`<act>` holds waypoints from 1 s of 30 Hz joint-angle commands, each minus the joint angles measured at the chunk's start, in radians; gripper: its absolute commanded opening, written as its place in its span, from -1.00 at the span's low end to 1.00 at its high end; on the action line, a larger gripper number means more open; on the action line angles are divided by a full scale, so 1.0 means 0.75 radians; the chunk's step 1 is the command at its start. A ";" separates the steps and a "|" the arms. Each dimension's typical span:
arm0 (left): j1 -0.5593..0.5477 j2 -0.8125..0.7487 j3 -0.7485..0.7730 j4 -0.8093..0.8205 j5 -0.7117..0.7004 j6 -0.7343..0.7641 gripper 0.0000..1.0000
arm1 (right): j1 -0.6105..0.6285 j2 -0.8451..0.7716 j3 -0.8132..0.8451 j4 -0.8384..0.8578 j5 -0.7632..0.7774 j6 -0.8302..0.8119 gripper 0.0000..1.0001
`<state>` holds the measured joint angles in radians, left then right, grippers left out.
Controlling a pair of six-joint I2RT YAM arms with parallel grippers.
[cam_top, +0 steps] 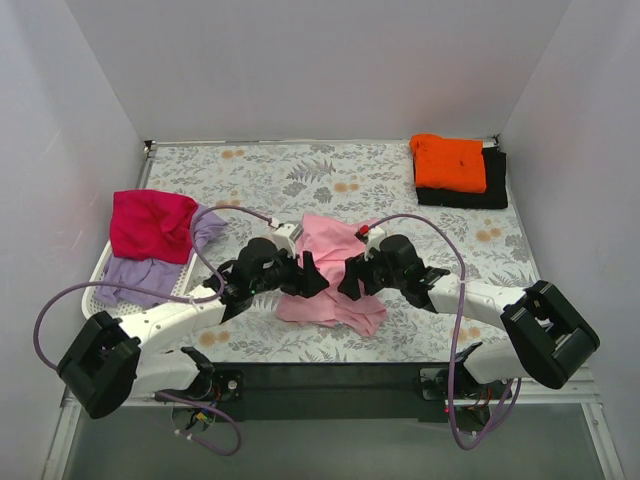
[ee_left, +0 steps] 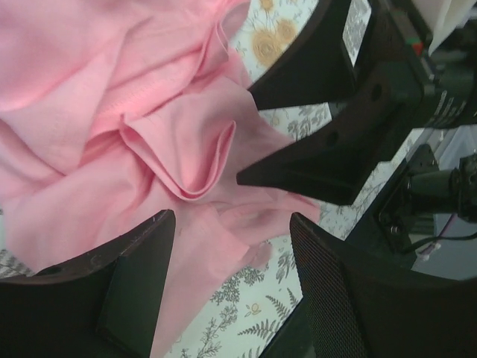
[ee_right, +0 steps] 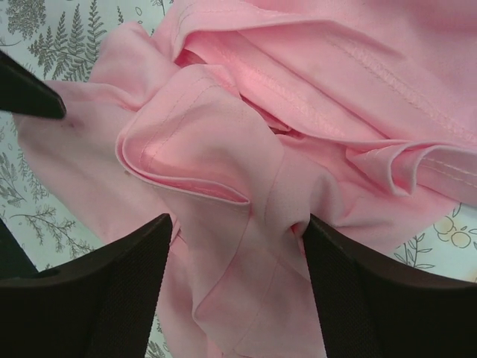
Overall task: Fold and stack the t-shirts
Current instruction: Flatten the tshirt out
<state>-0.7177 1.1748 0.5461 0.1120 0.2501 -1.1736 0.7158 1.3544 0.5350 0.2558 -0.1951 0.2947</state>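
Observation:
The light pink t-shirt [cam_top: 335, 255] lies crumpled at the table's front middle. My left gripper [cam_top: 312, 277] is open at its left edge; in the left wrist view [ee_left: 231, 224] its jaws straddle the shirt's [ee_left: 112, 149] lower edge and a patch of table. My right gripper [cam_top: 352, 278] is open at the shirt's right side; in the right wrist view [ee_right: 235, 224] its jaws stand wide apart around a raised fold of pink cloth [ee_right: 246, 149]. The two grippers face each other closely. An orange shirt [cam_top: 450, 162] lies folded on a black shirt [cam_top: 492, 190] at the back right.
A magenta-red shirt [cam_top: 150, 222] and a lavender shirt [cam_top: 150, 278] lie heaped in the white laundry basket [cam_top: 103, 272] at the left. The floral tablecloth [cam_top: 290, 170] covers the table. White walls stand close on three sides.

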 commanded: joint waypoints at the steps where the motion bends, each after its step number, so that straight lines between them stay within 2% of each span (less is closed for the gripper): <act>1: -0.092 0.059 -0.020 -0.022 -0.047 0.061 0.15 | 0.011 -0.039 0.043 0.072 0.043 0.012 0.20; 4: -0.186 0.160 -0.012 -0.051 -0.151 0.066 0.14 | 0.011 -0.035 0.039 0.070 0.086 0.010 -0.09; 5: -0.225 0.184 -0.008 -0.059 -0.240 0.055 0.14 | 0.011 -0.033 0.039 0.068 0.084 0.010 -0.22; 8: -0.282 0.278 0.018 -0.098 -0.400 0.049 0.14 | 0.011 -0.022 0.045 0.066 0.072 0.010 -0.27; 13: -0.334 0.332 0.065 -0.131 -0.479 0.055 0.15 | 0.011 -0.012 0.045 0.064 0.074 0.008 -0.29; 18: -0.376 0.420 0.106 -0.196 -0.538 0.057 0.10 | 0.011 -0.016 0.043 0.062 0.084 0.002 -0.46; 19: -0.383 0.430 0.112 -0.202 -0.540 0.057 -0.03 | 0.011 -0.014 0.043 0.062 0.088 0.002 -0.52; 22: -0.393 0.446 0.125 -0.231 -0.554 0.037 -0.23 | 0.009 -0.018 0.041 0.056 0.103 0.000 -0.58; 25: -0.393 0.399 0.123 -0.254 -0.591 0.017 -0.27 | 0.009 -0.022 0.041 0.048 0.123 0.002 -0.66; 26: -0.393 0.365 0.121 -0.258 -0.599 0.008 -0.35 | 0.009 -0.020 0.045 0.044 0.125 0.000 -0.77; 27: -0.393 0.346 0.119 -0.262 -0.601 0.004 -0.40 | 0.007 -0.018 0.049 0.039 0.131 0.000 -0.97; 28: -0.393 0.326 0.117 -0.260 -0.601 0.000 -0.47 | 0.007 -0.018 0.052 0.035 0.133 0.000 -0.97; 30: -0.393 0.279 0.117 -0.260 -0.599 -0.014 -0.79 | 0.007 -0.010 0.060 0.029 0.137 0.004 -0.97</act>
<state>-1.0054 1.4601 0.6342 -0.0463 -0.1696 -1.1652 0.7166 1.3506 0.5350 0.2626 -0.1101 0.2996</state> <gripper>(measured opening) 0.193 0.020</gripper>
